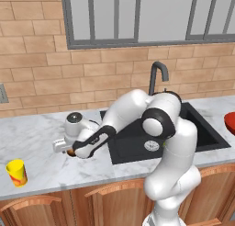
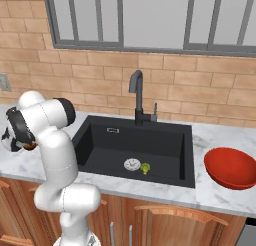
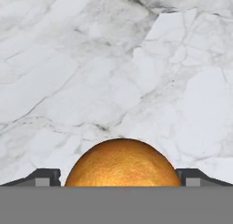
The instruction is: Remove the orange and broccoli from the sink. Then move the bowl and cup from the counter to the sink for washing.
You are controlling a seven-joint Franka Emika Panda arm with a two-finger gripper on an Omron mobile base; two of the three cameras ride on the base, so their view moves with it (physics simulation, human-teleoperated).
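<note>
Claw (image 3: 122, 182) spread wide, I see the orange (image 3: 123, 164) sitting on the marble desk (image 3: 113, 73) between the fingertips, which stand clear on either side. In the sink (image 2: 165, 140), broccoli (image 2: 145, 168) lies by the drain; the bowl (image 2: 231, 168) sits right, the cup (image 1: 17, 172) far left.

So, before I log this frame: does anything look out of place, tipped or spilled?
Nothing is spilled or tipped. The broccoli lies in the sink by the drain, not yet removed. The orange sits on the marble counter between the open end effector tips.
</note>
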